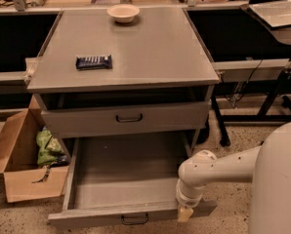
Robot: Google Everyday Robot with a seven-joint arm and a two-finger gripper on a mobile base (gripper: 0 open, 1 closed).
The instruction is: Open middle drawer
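Observation:
The middle drawer (121, 179) of the grey cabinet (135, 48) is pulled far out toward the camera, and its inside shows bare. Its small dark loop handle (134, 220) is at the bottom edge of the view. My gripper (185, 212) hangs from the white arm (218, 167) and sits at the drawer's front rim, right of the handle. The drawer above it (126, 118), with its own dark handle (129, 117), is nearly shut. Any drawer below is hidden under the open one.
A white bowl (123, 12) and a dark snack bar (93, 61) lie on the cabinet top. An open cardboard box (18, 165) holding a green bag (48, 147) stands on the floor at left. Black table legs (277, 96) stand at right. My white body (277, 179) fills the lower right.

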